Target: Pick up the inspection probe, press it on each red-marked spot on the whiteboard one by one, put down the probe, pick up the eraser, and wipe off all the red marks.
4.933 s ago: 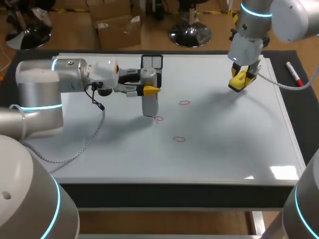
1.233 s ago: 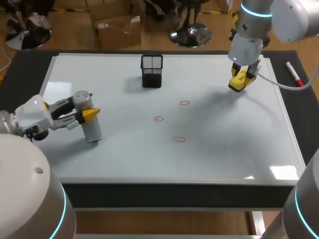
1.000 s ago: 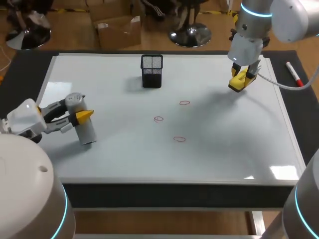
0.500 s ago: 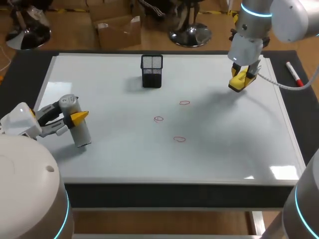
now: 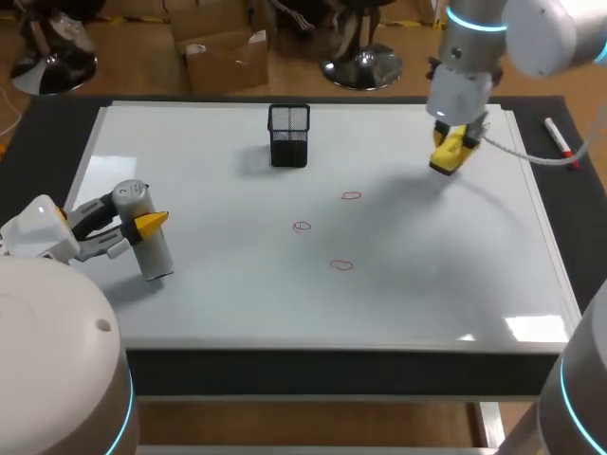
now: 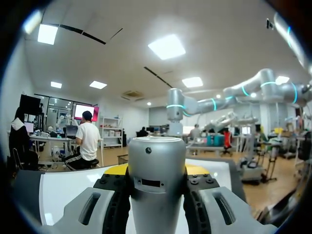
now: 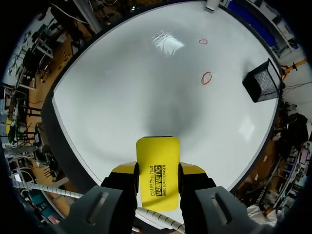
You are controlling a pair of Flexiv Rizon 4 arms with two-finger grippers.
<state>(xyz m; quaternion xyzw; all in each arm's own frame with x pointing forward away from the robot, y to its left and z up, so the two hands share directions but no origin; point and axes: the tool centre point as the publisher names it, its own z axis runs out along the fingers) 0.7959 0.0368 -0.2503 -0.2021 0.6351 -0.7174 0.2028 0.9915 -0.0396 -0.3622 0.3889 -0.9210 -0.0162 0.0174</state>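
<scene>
Upright at the left of the whiteboard (image 5: 427, 284), the inspection probe (image 5: 156, 254), seemingly a stiff, slick metal cylinder, sits clamped near its top in our left gripper (image 5: 136, 214); our right gripper (image 5: 449, 150) pinches the light eraser (image 7: 156, 170) above the far-right corner.

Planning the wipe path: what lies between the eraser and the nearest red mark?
Only bare whiteboard, seen in the head view, between the eraser and that red mark.

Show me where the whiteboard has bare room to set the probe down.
Free: the far-left corner beside the mesh cup; the wide near-right stretch of whiteboard between the red marks and its right edge. Crowded: the middle, around the marks, and under the eraser.
</scene>
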